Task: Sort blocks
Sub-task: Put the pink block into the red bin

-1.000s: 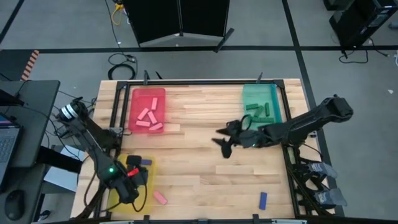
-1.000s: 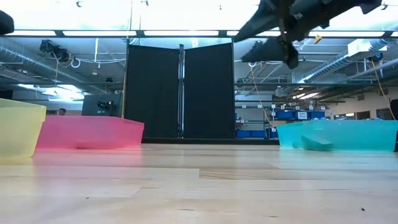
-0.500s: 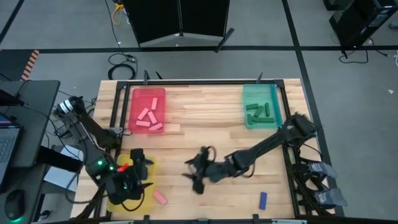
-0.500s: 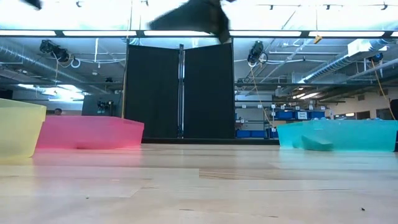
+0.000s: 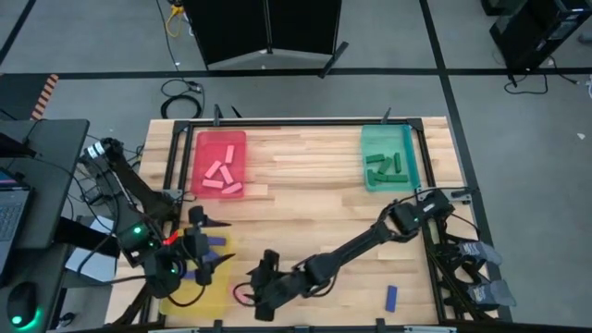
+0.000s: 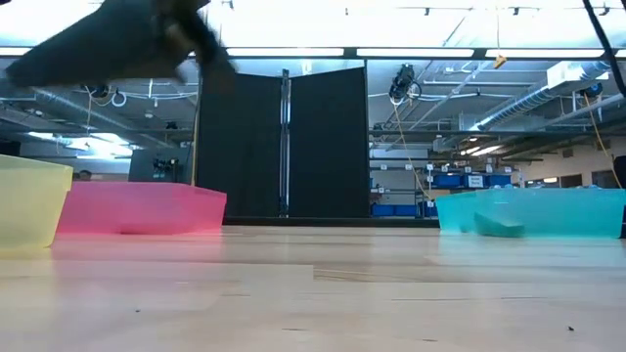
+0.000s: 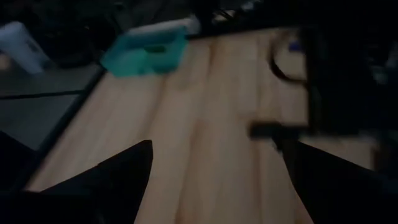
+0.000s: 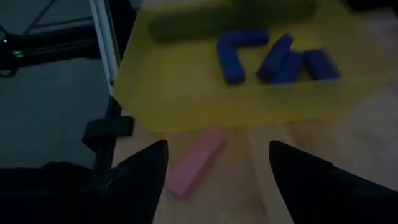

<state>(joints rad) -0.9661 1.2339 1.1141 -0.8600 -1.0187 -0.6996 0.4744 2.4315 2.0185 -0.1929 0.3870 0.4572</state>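
Note:
A pink block (image 5: 239, 294) (image 8: 198, 160) lies flat on the table by the near right corner of the yellow tray (image 5: 185, 287) (image 8: 186, 93), which holds several blue blocks (image 8: 273, 56). My right gripper (image 5: 257, 285) (image 8: 214, 158) is open, its fingers just short of the pink block. My left gripper (image 5: 217, 242) (image 7: 217, 155) is open over the yellow tray, pointing toward the table's right. The red tray (image 5: 220, 165) holds pink blocks and the teal tray (image 5: 387, 159) holds green ones. One blue block (image 5: 391, 297) lies at the near right.
A black frame rail (image 5: 171, 166) runs along the table's left side and one (image 5: 435, 268) along its right. The right arm (image 5: 361, 242) stretches slantwise across the near half. Bare wood (image 5: 305, 199) lies between the red and teal trays.
My right gripper has swept from beside the teal tray across the table toward the near left corner, sinking a little, and now stands at the pink block. My left gripper has risen out of the yellow tray and tipped from pointing down toward level.

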